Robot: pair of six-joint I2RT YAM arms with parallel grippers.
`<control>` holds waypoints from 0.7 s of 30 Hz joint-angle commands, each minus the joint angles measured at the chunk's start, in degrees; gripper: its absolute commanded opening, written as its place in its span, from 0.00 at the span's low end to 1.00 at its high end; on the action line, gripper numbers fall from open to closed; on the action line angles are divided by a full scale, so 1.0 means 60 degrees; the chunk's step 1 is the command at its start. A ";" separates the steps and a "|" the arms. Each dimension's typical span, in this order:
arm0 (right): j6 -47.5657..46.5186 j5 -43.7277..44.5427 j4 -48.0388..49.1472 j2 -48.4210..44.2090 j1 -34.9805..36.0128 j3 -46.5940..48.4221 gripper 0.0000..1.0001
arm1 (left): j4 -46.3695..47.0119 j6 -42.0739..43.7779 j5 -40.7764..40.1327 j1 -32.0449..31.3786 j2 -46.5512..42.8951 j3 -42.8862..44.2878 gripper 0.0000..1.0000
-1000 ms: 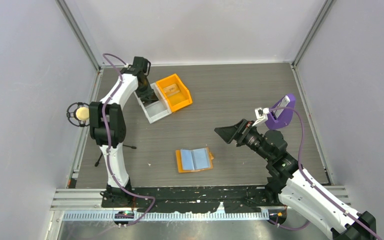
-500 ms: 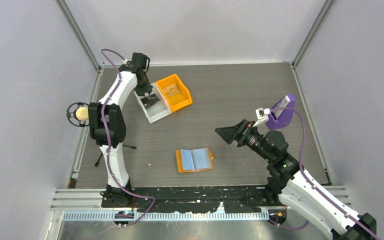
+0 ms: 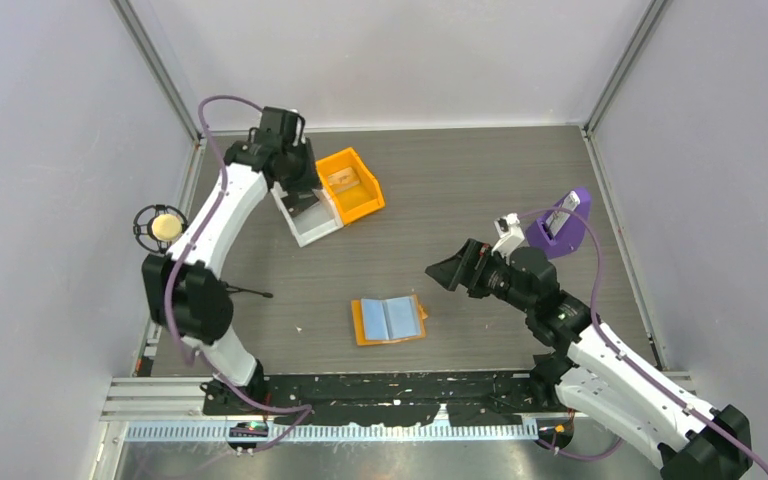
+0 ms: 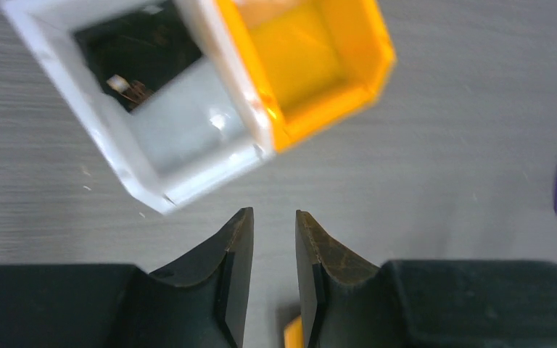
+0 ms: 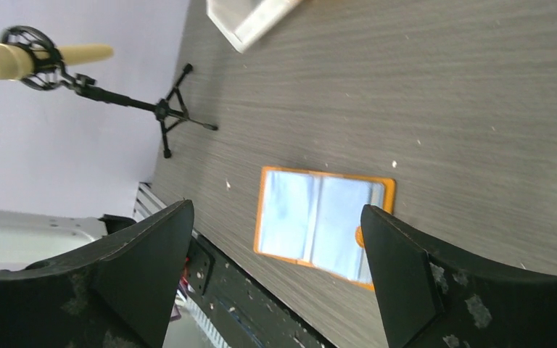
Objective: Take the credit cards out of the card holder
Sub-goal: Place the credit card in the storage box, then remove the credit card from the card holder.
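**Containers**
- White bin (image 3: 305, 218) (image 4: 181, 138): stands at the far left of the table (image 3: 460, 180), its side touching the orange bin. The far part holds a dark flat item with a small metallic patch; the near part shows bare white floor.
- Orange bin (image 3: 350, 185) (image 4: 312, 72): a pale flat thing lies inside. It is blurred and glare-washed in the left wrist view and cannot be identified.
- Card holder (image 3: 390, 320) (image 5: 323, 225): lies open and flat on the table near the front edge, between the two arm bases and well apart from both bins, with its two light blue pocket panels facing up. Nothing touches it.
- Purple stand (image 3: 558, 232): far right, with a small pale flat piece leaning on it.

**End effectors**
- Left gripper (image 3: 295, 185) (image 4: 273, 221): above the table just beside the white bin, jaws parted by a narrow gap, nothing between them.
- Right gripper (image 3: 450, 272) (image 5: 275, 210): raised over mid-table, jaws spread wide and empty, the card holder seen between them.

**Unclear or cut off**
- Whether the blue pockets hold cards cannot be told.
- The purple stand is only a sliver at the frame edge in the left wrist view.
- The white bin is cropped in the right wrist view.
- Microphone (image 3: 163, 228) (image 5: 14, 58): at the left wall.
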 commanded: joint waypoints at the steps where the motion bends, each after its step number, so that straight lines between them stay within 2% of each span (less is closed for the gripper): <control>1: -0.0433 -0.0283 -0.1161 0.0346 -0.0029 0.0672 0.90 | 0.0323 0.0668 0.1145 -0.0998 -0.1679 -0.1218 0.30; 5: -0.0701 -0.0459 -0.1655 0.0621 -0.0027 0.0785 0.82 | 0.0066 0.0765 0.1310 -0.2180 -0.2901 -0.2281 0.31; 10: -0.0861 -0.0546 -0.1532 0.0734 -0.0013 0.0613 0.71 | 0.0585 0.0305 0.1743 -0.3223 -0.4207 -0.4269 0.31; 14: -0.0875 -0.1072 -0.1062 0.1012 0.0049 0.0421 0.66 | 0.1900 -0.0233 0.2925 -0.3973 -0.4842 -0.5966 0.33; 16: -0.0905 -0.1327 -0.0926 0.1298 0.0192 0.0486 0.62 | 0.2597 -0.0562 0.3099 -0.4336 -0.4935 -0.6617 0.33; 21: -0.0947 -0.1129 -0.0605 0.2188 0.0824 0.0749 0.58 | 0.5059 -0.1700 0.3851 -0.4708 -0.4511 -0.8406 0.30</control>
